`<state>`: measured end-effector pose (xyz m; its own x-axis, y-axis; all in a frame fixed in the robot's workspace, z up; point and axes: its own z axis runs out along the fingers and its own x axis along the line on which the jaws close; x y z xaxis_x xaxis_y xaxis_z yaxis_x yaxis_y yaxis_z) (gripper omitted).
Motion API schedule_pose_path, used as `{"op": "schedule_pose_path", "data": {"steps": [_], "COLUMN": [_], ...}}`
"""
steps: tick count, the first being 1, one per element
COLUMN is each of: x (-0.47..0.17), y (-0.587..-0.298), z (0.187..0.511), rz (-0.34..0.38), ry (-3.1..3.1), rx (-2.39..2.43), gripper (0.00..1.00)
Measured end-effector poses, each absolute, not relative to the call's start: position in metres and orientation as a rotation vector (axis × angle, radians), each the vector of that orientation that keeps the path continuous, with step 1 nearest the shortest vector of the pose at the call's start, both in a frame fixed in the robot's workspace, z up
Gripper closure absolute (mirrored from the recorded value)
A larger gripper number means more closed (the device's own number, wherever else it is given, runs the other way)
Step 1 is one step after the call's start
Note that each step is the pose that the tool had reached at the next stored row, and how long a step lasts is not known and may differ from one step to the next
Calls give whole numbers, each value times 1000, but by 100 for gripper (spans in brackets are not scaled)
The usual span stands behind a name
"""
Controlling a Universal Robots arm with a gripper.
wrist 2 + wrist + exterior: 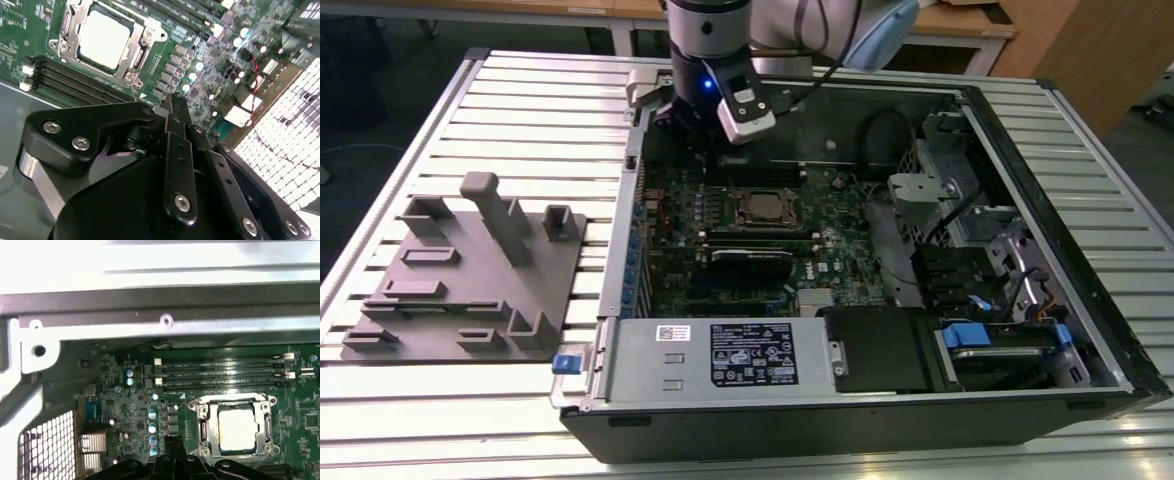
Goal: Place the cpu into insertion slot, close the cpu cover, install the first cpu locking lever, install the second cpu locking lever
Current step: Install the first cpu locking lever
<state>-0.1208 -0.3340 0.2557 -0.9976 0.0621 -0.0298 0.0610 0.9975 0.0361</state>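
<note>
The gripper (175, 100) hangs inside the open computer case (1067, 200), above the far edge of the green board (670, 240) towards the exterior view's left and close to the case wall with the perforated grille (47, 450). Its black fingers (172, 444) look pressed together with nothing between them, and they touch nothing on the board. The chip (104, 39) lies flat, pale face up, in the socket (214, 430), which sits in the far half of the board just beside a row of long black memory slots (220, 374). The silver cover (235, 401) is down around the chip, its frame edging all four sides with the face showing through the cut-out. Whether the side levers are latched cannot be told. The gripper tip is near the socket but to one side of it, over a cluster of small round capacitors (192, 76). The case rests on a slatted table (520, 110), with a grey moulded plate (467, 270) beside it near the table's edge at the exterior view's left.
</note>
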Motion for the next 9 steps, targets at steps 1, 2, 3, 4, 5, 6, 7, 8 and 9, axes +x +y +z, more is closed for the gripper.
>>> {"op": "schedule_pose_path", "data": {"steps": [1,2,3,4,5,6,7,8,9], "x": [-121,-122,-122,-123,-123,-124,-124,-124,-124], "y": [-333,-332,-331,-331,-330,-329,-328,-327,-326], "z": [256,256,256,256,256,256,256,256,256], "rz": [55,55,55,55,55,55,55,55,55], "ry": [3109,3109,3109,3109,3109,3109,3109,3109,3109], "rx": [96,97,97,97,97,97,97,97,97], "gripper": [89,89,89,89,89,89,89,89,89]}}
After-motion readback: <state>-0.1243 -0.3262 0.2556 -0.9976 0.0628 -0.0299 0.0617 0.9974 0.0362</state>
